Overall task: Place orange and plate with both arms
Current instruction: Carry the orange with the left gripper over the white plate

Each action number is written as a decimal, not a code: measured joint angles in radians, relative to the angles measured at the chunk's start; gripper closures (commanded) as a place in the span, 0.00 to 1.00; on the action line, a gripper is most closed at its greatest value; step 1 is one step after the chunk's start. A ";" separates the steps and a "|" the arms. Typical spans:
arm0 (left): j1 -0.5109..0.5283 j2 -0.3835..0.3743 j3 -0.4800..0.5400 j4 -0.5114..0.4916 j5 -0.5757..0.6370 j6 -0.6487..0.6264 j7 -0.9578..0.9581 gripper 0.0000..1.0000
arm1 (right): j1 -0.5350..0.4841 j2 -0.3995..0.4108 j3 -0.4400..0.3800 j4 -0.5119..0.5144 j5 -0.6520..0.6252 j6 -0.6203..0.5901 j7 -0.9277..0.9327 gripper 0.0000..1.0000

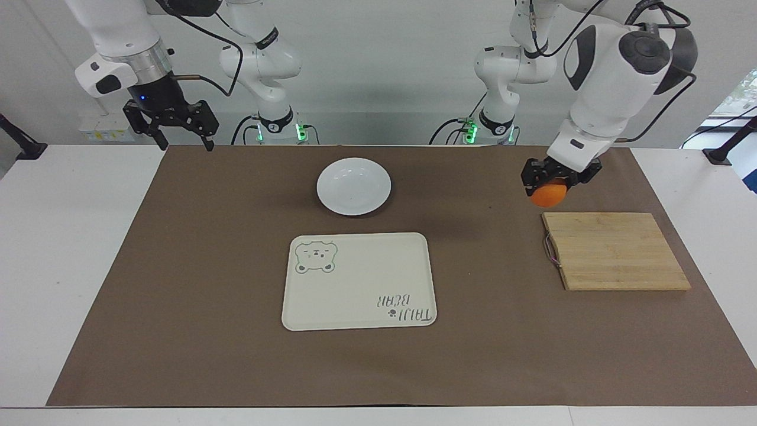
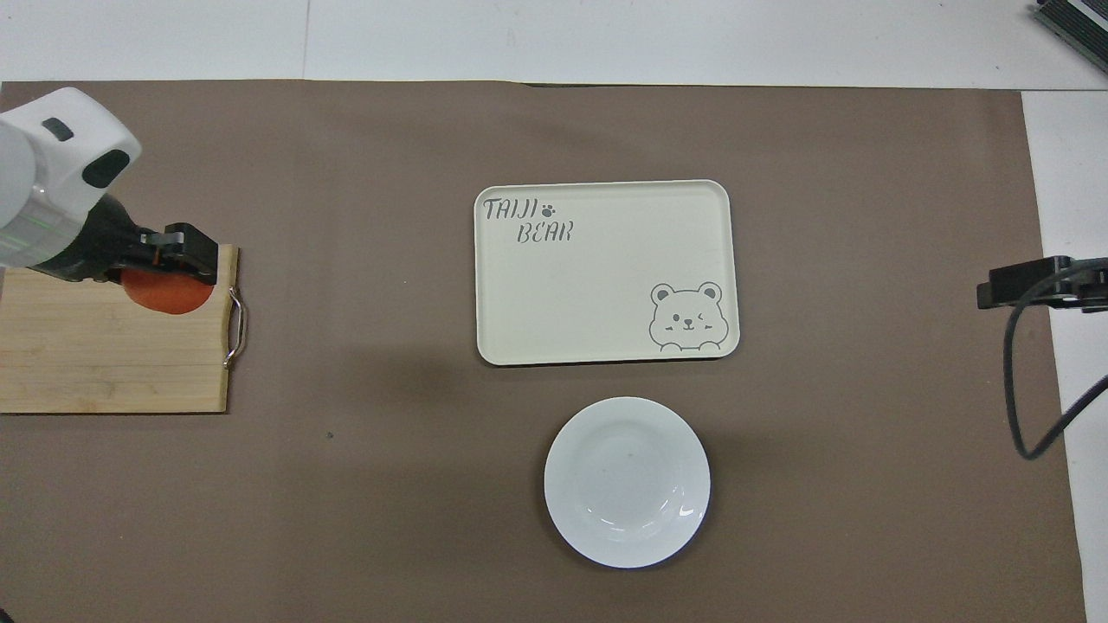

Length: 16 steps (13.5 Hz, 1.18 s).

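The orange (image 1: 547,195) (image 2: 164,296) hangs in the air with my left gripper (image 1: 551,183) (image 2: 163,275) shut on it. It is over the handle-side corner of the wooden cutting board (image 1: 615,251) (image 2: 104,346). The white plate (image 1: 353,186) (image 2: 627,481) rests bare on the brown mat, nearer to the robots than the cream bear tray (image 1: 358,280) (image 2: 606,271). My right gripper (image 1: 180,141) waits open in the air over the mat's corner at the right arm's end of the table. Only its dark tip (image 2: 1008,288) shows in the overhead view.
The brown mat (image 1: 207,266) covers most of the white table. A metal handle (image 1: 552,250) sticks out of the cutting board's side that faces the tray. A black cable (image 2: 1026,389) hangs from the right arm.
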 measured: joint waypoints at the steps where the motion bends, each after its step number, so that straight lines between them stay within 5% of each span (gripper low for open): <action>1: -0.035 0.001 -0.001 -0.025 0.000 0.031 -0.030 1.00 | 0.000 0.000 0.000 0.000 0.000 0.000 0.000 0.00; 9: -0.293 0.025 -0.006 -0.230 -0.032 0.279 -0.198 1.00 | 0.000 0.000 0.000 0.000 0.000 0.000 0.000 0.00; 16: -0.549 0.088 -0.007 -0.321 -0.051 0.500 -0.556 1.00 | 0.000 0.000 0.000 0.000 0.000 0.000 0.000 0.00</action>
